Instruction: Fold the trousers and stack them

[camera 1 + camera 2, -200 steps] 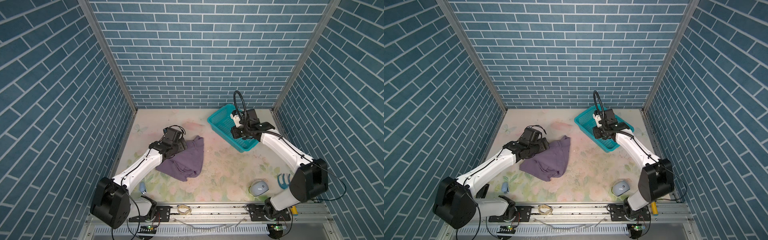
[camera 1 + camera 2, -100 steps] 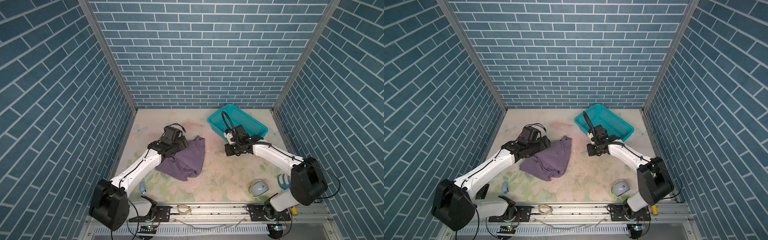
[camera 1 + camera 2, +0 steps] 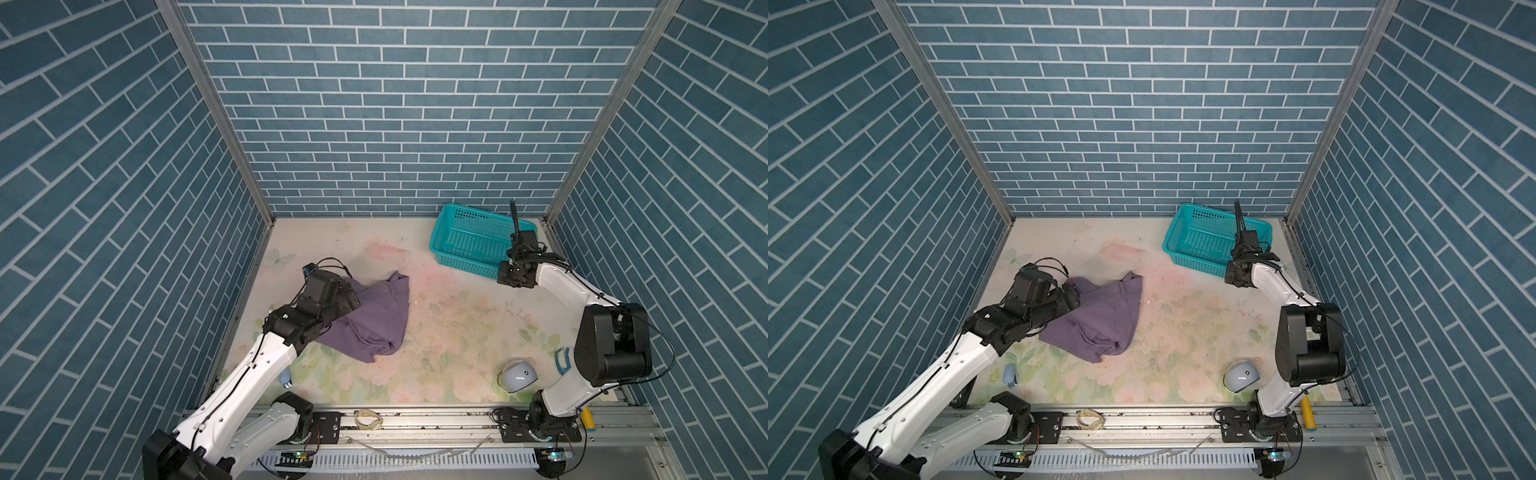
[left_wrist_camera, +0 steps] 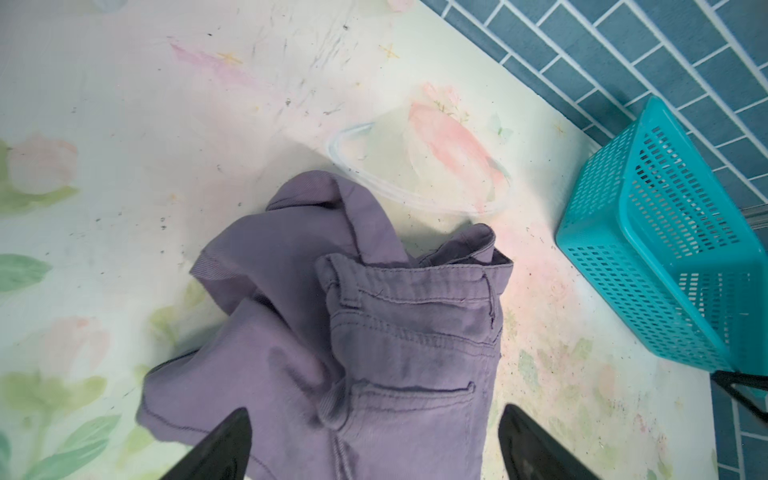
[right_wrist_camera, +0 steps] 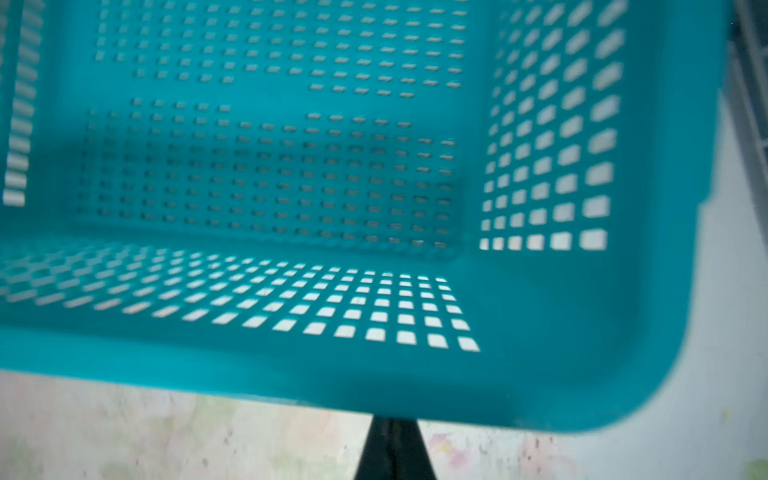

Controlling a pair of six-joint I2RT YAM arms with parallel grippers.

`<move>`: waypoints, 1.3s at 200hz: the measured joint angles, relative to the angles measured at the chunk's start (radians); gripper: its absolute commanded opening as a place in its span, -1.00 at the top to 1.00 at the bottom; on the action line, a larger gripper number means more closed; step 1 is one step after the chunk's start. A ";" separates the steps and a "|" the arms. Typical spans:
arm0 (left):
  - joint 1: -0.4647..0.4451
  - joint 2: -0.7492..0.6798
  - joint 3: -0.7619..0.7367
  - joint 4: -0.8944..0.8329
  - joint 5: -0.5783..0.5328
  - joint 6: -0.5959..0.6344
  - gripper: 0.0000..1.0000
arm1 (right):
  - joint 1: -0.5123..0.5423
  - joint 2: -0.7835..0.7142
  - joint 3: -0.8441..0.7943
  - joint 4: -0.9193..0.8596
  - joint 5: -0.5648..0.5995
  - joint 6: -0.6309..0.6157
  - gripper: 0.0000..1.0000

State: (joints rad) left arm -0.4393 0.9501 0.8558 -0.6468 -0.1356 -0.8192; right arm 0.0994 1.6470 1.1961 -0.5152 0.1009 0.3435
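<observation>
Trousers (image 3: 374,320): dusty-purple soft twill with a stitched waistband and pocket seam, lying in a crumpled heap toward the tabletop's (image 3: 457,324) left edge. Left gripper (image 4: 374,411) is spread wide, held well above the heap, pinching nothing. Right gripper (image 5: 392,432) has its fingers pressed together, tips at the rim of the teal perforated plastic basket (image 5: 291,374) in the far right corner.

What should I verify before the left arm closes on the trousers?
1. Left gripper open: ok, jaws wide.
2. Trousers between its fingers: not yet, the pocket area only appears between them in the wrist view; they are still well above it.
3. Trousers spread flat: not ok, bunched and crumpled.
4. Right gripper clear of the basket: cannot tell; it is shut, tips hidden under the rim.
5. Right gripper away from the trousers: ok, it is at the basket.
</observation>
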 measured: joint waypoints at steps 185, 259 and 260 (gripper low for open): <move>0.011 0.134 0.053 -0.002 -0.011 0.029 -0.88 | 0.333 0.023 0.127 0.037 0.093 -0.063 -0.33; 0.014 0.059 0.053 -0.052 -0.018 0.054 -0.99 | 0.430 0.403 0.583 -0.027 0.137 -0.087 -0.98; 0.014 0.054 0.053 -0.055 -0.021 0.054 -0.99 | 0.431 0.409 0.591 -0.029 0.137 -0.084 -0.98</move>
State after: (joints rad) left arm -0.4252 1.0042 0.9085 -0.7017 -0.1566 -0.7654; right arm 0.5304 2.0556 1.7866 -0.5442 0.2375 0.2600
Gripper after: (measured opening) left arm 0.994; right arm 0.917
